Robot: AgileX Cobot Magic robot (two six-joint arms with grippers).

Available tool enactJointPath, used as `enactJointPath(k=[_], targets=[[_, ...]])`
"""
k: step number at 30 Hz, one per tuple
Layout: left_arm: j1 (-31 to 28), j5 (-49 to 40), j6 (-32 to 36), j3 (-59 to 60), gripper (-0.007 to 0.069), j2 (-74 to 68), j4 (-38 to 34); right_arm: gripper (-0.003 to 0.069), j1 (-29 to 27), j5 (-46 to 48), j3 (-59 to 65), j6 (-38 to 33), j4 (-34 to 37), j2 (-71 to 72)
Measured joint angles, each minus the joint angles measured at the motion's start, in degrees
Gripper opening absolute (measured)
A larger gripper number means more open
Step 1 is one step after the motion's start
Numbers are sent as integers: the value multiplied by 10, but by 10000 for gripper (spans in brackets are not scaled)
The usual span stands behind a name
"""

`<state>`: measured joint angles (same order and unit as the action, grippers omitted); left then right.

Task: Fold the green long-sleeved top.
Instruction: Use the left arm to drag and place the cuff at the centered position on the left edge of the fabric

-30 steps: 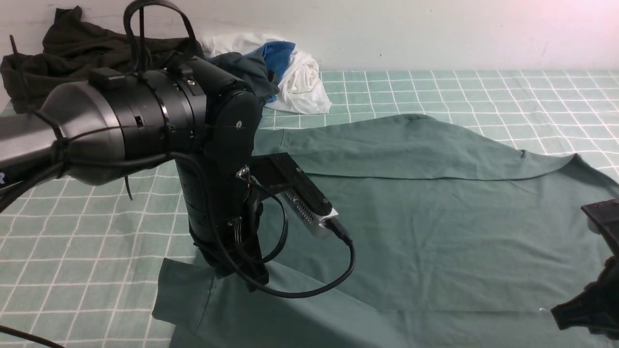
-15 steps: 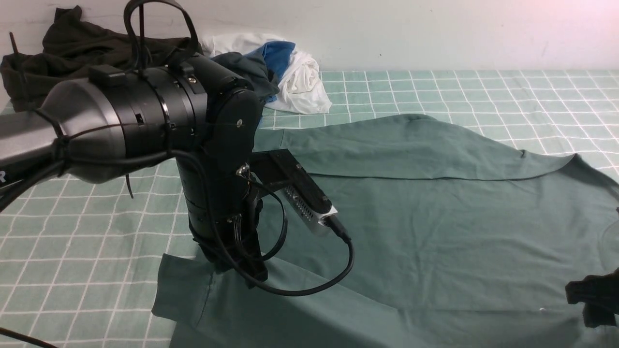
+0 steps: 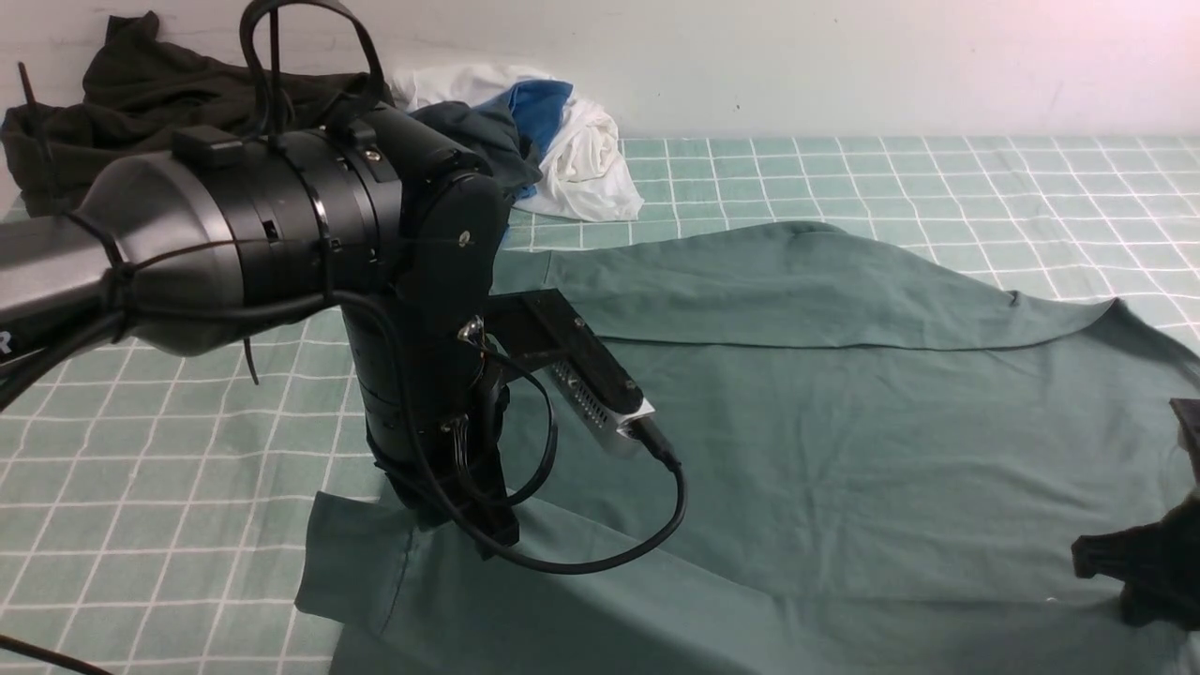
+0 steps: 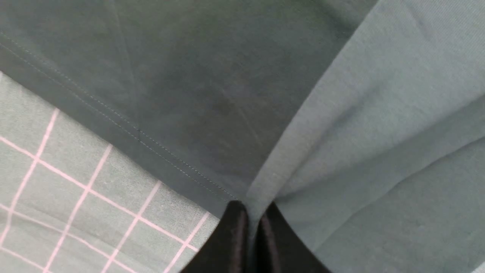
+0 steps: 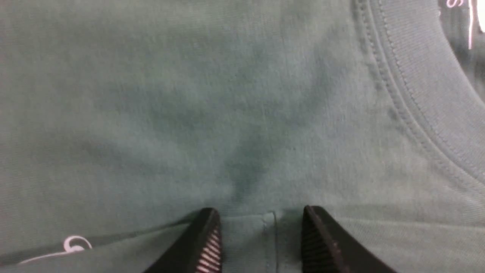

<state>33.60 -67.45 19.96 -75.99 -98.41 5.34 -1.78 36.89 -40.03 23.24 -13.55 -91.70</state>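
A plain white wall (image 3: pixel 844 66) closes the room behind, and the surface (image 3: pixel 844 178) is covered with a green cloth with white squares. Far beyond the left end effector (image 3: pixel 473 530) lie a dark garment (image 3: pixel 141 103) and a white and blue garment (image 3: pixel 577 150), both well apart from the work. The green long-sleeved top (image 3: pixel 844 450) is spread flat between the two arms. Its long axis runs from the left end effector across to the right end effector (image 3: pixel 1139 577). The body of the top lies ahead of both of them, with one sleeve folded over the far side.

In the left wrist view, the left end effector is closed tightly on a raised pinch of the cloth, just beside the stitched hem (image 4: pixel 113 113). The squared surface shows next to it.

In the right wrist view, the right end effector is partly open and holds nothing yet. Its tips are down at the cloth, with an edge of fabric between them and the ribbed neckband (image 5: pixel 416 94) near, ahead of them.

I judge that the right side must close first. After that both ends can travel together forward across the long axis.
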Motion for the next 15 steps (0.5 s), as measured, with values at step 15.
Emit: enactJointPath(k=[15], targets=[[0, 2, 0, -17, 6, 0, 0, -4, 0, 61, 2, 3, -27, 76]])
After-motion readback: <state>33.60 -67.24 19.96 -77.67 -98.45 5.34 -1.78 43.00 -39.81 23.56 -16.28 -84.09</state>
